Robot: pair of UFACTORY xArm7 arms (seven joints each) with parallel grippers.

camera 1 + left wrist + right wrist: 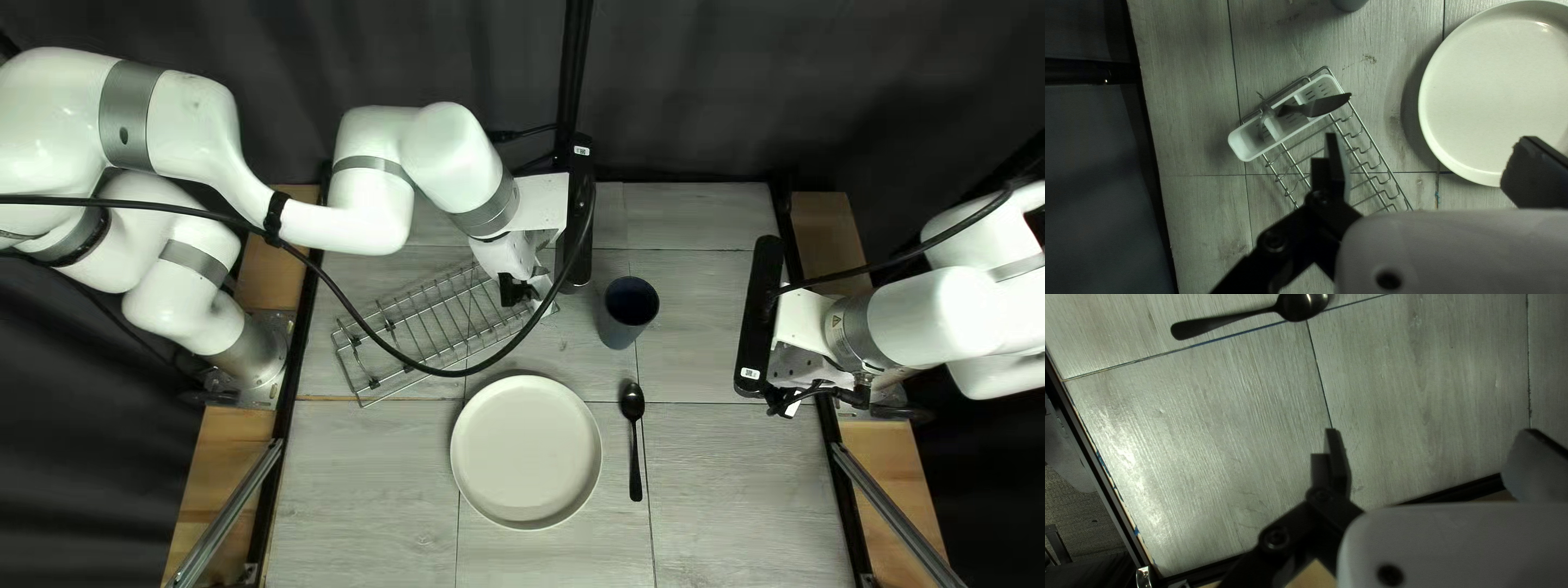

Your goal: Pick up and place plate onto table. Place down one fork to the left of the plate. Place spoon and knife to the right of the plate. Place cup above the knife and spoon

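Your left gripper (pixel 1430 149): jaws wide, nothing between, presumably ready for knife (pixel 1328 105) or probable fork (pixel 1267 115), propped in caddy (pixel 1245 146) on rack (pixel 1372 141). Right gripper (pixel 1430 443): jaws wide, unloaded. Plate (pixel 527 452) anchors setting on bench (pixel 740 490); spoon (pixel 635 436) lies right, cup (pixel 628 310) above, apparently per layout.

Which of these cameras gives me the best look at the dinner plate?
The top left view: the plate appears whole there, its full round rim unobstructed. The left wrist view shows only part of it, cut off at the edge and partly covered by the left end effector. The right wrist view doesn't show it.
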